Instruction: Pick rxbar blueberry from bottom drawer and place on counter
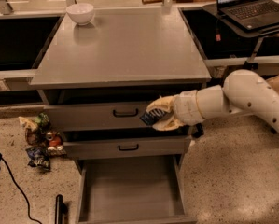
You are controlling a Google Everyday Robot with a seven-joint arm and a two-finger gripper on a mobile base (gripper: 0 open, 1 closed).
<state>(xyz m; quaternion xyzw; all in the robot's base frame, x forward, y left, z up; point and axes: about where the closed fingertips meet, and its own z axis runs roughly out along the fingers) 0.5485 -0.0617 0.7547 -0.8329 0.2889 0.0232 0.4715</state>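
My gripper [154, 116] is in front of the top drawer, right of its black handle, and is shut on the rxbar blueberry [150, 117], a small dark bar held between the pale fingers [163, 102]. The white arm reaches in from the right. The bottom drawer [129, 190] stands pulled open below and looks empty inside. The counter [122, 45] is the broad grey cabinet top above the gripper.
A white bowl [80, 13] sits at the counter's back left. A laptop [248, 3] rests on a black desk at the upper right. Colourful snack packets [38, 141] lie on the floor to the left. A black object [59, 208] lies beside the open drawer.
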